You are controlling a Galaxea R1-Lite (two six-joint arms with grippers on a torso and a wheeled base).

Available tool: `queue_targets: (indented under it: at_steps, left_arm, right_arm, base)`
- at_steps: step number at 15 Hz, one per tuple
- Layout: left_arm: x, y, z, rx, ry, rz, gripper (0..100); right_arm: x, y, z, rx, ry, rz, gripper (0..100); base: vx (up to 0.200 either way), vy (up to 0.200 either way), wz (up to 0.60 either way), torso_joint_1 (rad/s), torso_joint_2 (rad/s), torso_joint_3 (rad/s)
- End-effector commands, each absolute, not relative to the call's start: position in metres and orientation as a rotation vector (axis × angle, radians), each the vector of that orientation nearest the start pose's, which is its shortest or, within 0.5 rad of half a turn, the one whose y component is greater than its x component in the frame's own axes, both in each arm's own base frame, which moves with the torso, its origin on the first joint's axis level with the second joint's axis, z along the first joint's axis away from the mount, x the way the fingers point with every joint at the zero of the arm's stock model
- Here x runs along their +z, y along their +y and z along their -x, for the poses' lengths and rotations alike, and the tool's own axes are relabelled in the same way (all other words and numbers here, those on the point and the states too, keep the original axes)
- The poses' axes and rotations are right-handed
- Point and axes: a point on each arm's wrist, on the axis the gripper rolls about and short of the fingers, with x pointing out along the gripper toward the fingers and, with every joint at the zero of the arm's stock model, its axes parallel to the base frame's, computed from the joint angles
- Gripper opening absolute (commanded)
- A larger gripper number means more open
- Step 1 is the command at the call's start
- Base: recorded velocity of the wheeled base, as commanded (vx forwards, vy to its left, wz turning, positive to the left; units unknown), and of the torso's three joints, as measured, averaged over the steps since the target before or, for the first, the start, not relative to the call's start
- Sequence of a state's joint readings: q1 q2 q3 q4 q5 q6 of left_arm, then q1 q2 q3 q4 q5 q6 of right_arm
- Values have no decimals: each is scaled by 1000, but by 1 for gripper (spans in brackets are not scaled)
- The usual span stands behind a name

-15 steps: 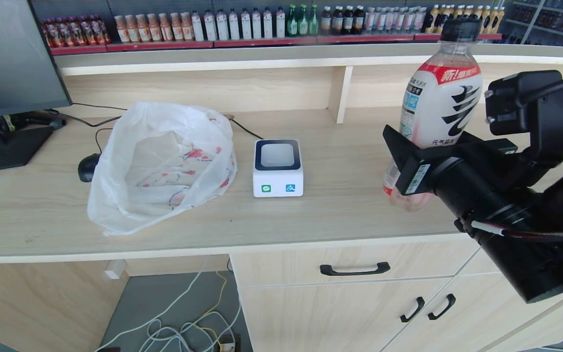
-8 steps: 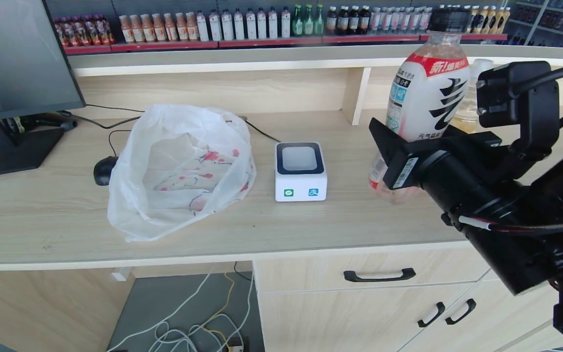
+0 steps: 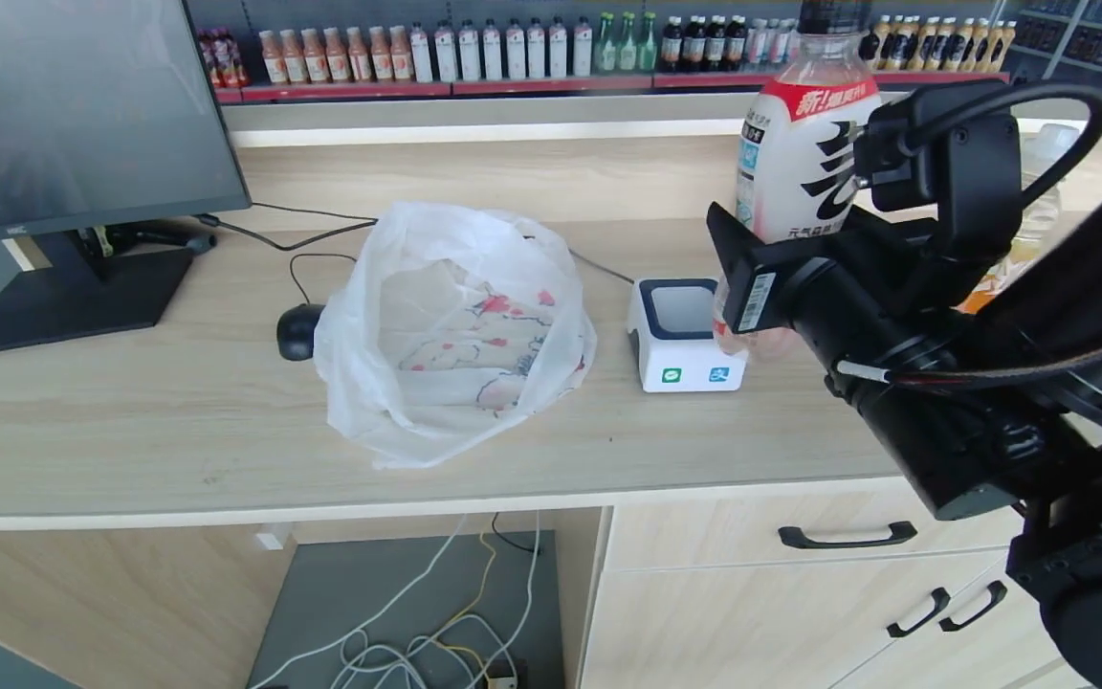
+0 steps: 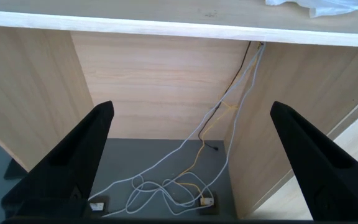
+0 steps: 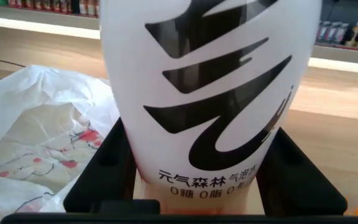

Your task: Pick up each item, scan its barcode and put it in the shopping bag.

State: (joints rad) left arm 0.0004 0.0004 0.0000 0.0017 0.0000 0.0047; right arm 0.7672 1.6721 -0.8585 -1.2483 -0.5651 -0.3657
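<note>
Plastic drink bottle [image 3: 800, 144], white sleeve w/ black strokes and a dark cap, is held upright & aloft by rt gripper [image 3: 814, 254]. Jaws are closed across its lower body, one plate per side, cap end at 12 o'clock. Its base is seen over the 3 o'clock edge of the scanner [image 3: 675, 359]; whether it sits squarely above the window can't be told. Shopping bag [image 3: 360, 354] is slumped open-mouthed on the counter [image 3: 130, 431] at 9 o'clock of the scanner, just beside it. Lt gripper [image 4: 191, 106] is held at about counter level, fingers spread wide, nothing between them.

Handling (judged):
- Bottle looks full of pale liquid, so moderate weight is expected, w/ mass carried well above the jaws.
- Wall is prob. thin, stiff when capped but dentable if over-squeezed.
- Sleeve is smooth and the body round, so slip or rotation in the jaws is likely under quick swings.
- Best hold is taken as the present one, low on the straight body below the shoulder, not at the neck or cap.
- Barcode isn't made out. A fine-print panel faces approx. 9 o'clock, so that side is prob. the one to be presented.
- Bag film is limp, so the mouth may fold; a low release is advised.

Another clear bottle [image 3: 1039, 163] is partly hidden behind the rt arm at 3 o'clock
</note>
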Motion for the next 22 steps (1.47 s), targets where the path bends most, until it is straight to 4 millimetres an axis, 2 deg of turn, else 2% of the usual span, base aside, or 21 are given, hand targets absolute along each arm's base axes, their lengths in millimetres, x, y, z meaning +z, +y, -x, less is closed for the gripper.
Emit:
queue_targets:
  at_steps: [1, 4, 6, 7, 10, 14, 17, 20, 22]
  left_arm:
    - [75, 0, 23, 2, 2, -5, 100]
    - [75, 0, 23, 2, 2, -5, 100]
    - [75, 0, 23, 2, 2, -5, 100]
    - [75, 0, 23, 2, 2, -5, 100]
    - [75, 0, 23, 2, 2, -5, 100]
    - [75, 0, 23, 2, 2, -6, 100]
    - [75, 0, 23, 2, 2, -5, 100]
    - [75, 0, 23, 2, 2, -5, 100]
    - [75, 0, 23, 2, 2, -5, 100]
  right_arm:
    - [275, 207, -232, 98, -400, 118, 0]
    - [279, 214, -240, 57, -413, 294, 0]
    - [284, 221, -247, 33, -436, 353, 0]
    - [281, 227, -252, 31, -437, 404, 0]
    - [278, 229, -258, 71, -477, 542, 0]
    - [272, 207, -283, 189, -550, 799, 0]
    - [280, 178, -286, 171, -555, 1058, 0]
    - [268, 178, -289, 191, -543, 1163, 0]
    - [272, 179, -289, 209, -576, 1174, 0]
  base:
    - [0, 0, 0, 0, 0, 0]
    - [0, 0, 0, 0, 0, 0]
    - [0, 0, 0, 0, 0, 0]
    - [0, 0, 0, 0, 0, 0]
    - [0, 0, 0, 0, 0, 0]
    - [0, 0, 0, 0, 0, 0]
    - [0, 0, 0, 0, 0, 0]
    - [0, 0, 0, 0, 0, 0]
    - [0, 0, 0, 0, 0, 0]
